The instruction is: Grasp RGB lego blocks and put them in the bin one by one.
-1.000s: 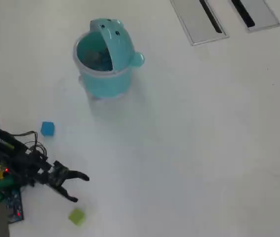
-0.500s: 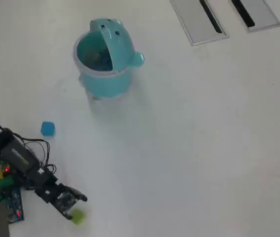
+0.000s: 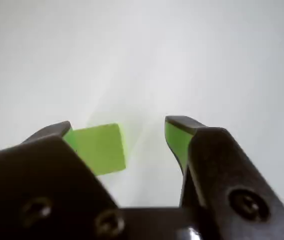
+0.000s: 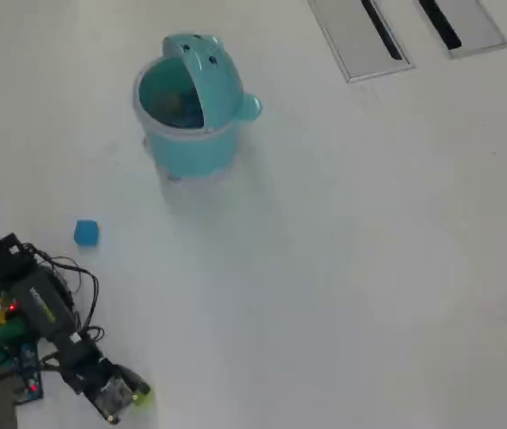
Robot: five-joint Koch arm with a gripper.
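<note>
Where the wrist view looks down past the black pincer (image 3: 147, 131), open with a clear gap between its two jaws, yellow-green block (image 3: 98, 148) lying on the white desk (image 3: 147, 55) inside that gap, hard against the jaw on the view's left and apart from the jaw on the right, whose inner face shows a green tint. Not clamped: bare desk visible between block and right jaw. From overhead, pincer (image 4: 128, 393) low at the bottom left of the desk (image 4: 369, 268), yellow-green block (image 4: 140, 392) peeking out at its tip. Blue block (image 4: 86, 232) lying well away from the pincer, up the picture, free on the desk. Teal bin (image 4: 190, 107) farther still in the same direction, upright, animal-face lid flipped up and mouth open. Two grey slotted panels (image 4: 360, 36) far off at the top right. Red block not to be seen.
</note>
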